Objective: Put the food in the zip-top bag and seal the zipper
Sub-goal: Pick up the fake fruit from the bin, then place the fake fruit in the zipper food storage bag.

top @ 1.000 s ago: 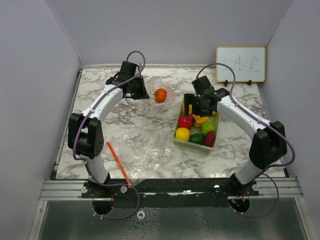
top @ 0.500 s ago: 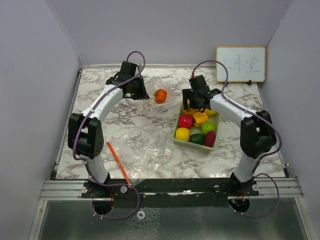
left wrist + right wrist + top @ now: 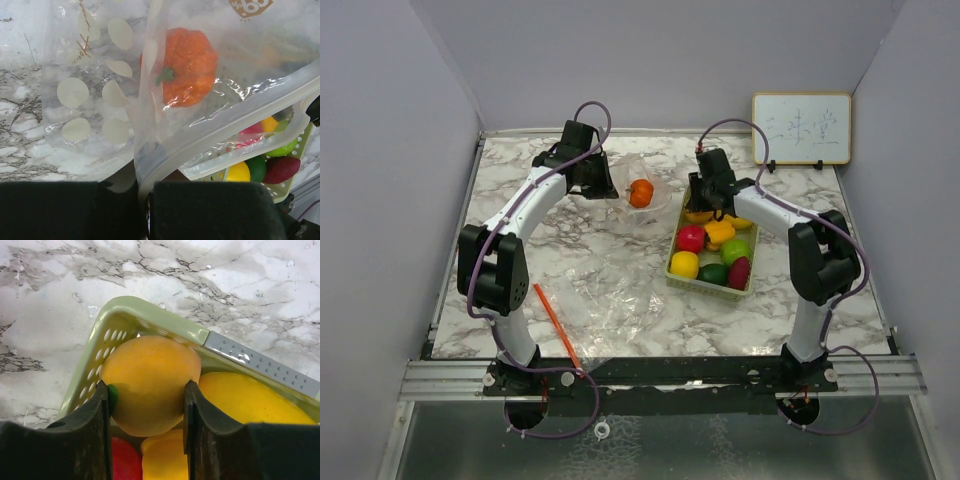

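- The left gripper point(image 3: 145, 187) has its jaws pressed together, pinching the rim of the zip-top bag point(image 3: 210, 130). It holds that edge up at the far side of the marble table point(image 3: 520, 270).
- An orange pumpkin toy point(image 3: 187, 67) with a little green stem is already inside the bag, showing through the clear plastic.
- Beside it in the left wrist view there's clear plastic with pale dots point(image 3: 85, 85). It's hard to say whether that's part of the same bag.
- The right gripper point(image 3: 146, 387) is down in the far-left corner of the pale green basket point(image 3: 150, 315). Its jaws are closed against both sides of a yellow-orange fruit point(image 3: 150, 382).
- That fruit sits in the basket, right up against the perforated wall.
- More food is packed around it: a yellow piece point(image 3: 250, 397) to the right, a red one point(image 3: 125, 460) and another yellow one point(image 3: 162, 460) below.
- From the top camera the basket also holds a light green piece point(image 3: 736, 251), a dark green one point(image 3: 714, 274) and a dark red one point(image 3: 740, 272).
- The basket is just to the right of the bag.
- A flat sheet of clear plastic point(image 3: 615, 290) lies nearer the arm bases, with a thin orange strip point(image 3: 556, 325) beside it.
- A small whiteboard point(image 3: 801, 128) leans on the back wall to the right.
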Available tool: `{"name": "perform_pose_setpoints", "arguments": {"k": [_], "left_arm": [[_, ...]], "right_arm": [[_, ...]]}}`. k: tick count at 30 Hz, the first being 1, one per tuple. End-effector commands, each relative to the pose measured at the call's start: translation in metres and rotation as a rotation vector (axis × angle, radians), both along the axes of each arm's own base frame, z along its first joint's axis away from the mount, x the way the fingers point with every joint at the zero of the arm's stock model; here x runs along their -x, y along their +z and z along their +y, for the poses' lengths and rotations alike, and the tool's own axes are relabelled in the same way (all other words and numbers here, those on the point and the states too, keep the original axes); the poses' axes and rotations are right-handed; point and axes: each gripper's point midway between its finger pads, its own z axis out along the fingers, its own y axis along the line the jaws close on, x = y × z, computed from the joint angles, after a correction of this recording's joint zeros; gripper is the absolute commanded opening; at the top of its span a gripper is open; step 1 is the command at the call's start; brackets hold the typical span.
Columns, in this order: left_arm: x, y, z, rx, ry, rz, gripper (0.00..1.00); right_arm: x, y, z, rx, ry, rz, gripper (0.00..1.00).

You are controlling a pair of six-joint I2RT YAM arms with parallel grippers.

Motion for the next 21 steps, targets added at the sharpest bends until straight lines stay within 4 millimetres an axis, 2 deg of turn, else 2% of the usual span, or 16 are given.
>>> {"name": "perform_pose_setpoints", "arguments": {"k": [1,4,7,12,16,17,19,21], "left_arm": [[-0.005,0.008,-0.002,0.006,-0.015,-0.018,0.00],[-0.006,0.007,-0.001,0.006,-0.016,-0.017,0.00],[-0.005,0.005,-0.001,0.007,-0.015,-0.012,0.00],[-0.006,0.006,-0.003,0.012,-0.017,-0.016,0.00],[-0.006,0.006,-0.002,0.013,-0.016,-0.016,0.00],[-0.006,0.006,-0.003,0.015,-0.018,-0.016,0.00],[-0.005,0.008,-0.004,0.024,-0.021,-0.015,0.00],[-0.005,0.012,-0.007,0.039,-0.026,-0.017,0.00]], "right_arm": [[0.002,0.022,0.001,-0.031,0.010,-0.025,0.21],[0.006,0.061,0.005,-0.073,0.036,-0.077,0.17],[0.014,0.106,0.016,-0.150,0.104,-0.130,0.15],[0.041,0.171,0.039,-0.304,0.238,-0.185,0.14],[0.072,0.221,0.081,-0.484,0.492,-0.231,0.14],[0.077,0.228,0.092,-0.519,0.544,-0.226,0.14],[0.081,0.230,0.116,-0.562,0.618,-0.197,0.14],[0.079,0.221,0.134,-0.563,0.645,-0.182,0.15]]}}
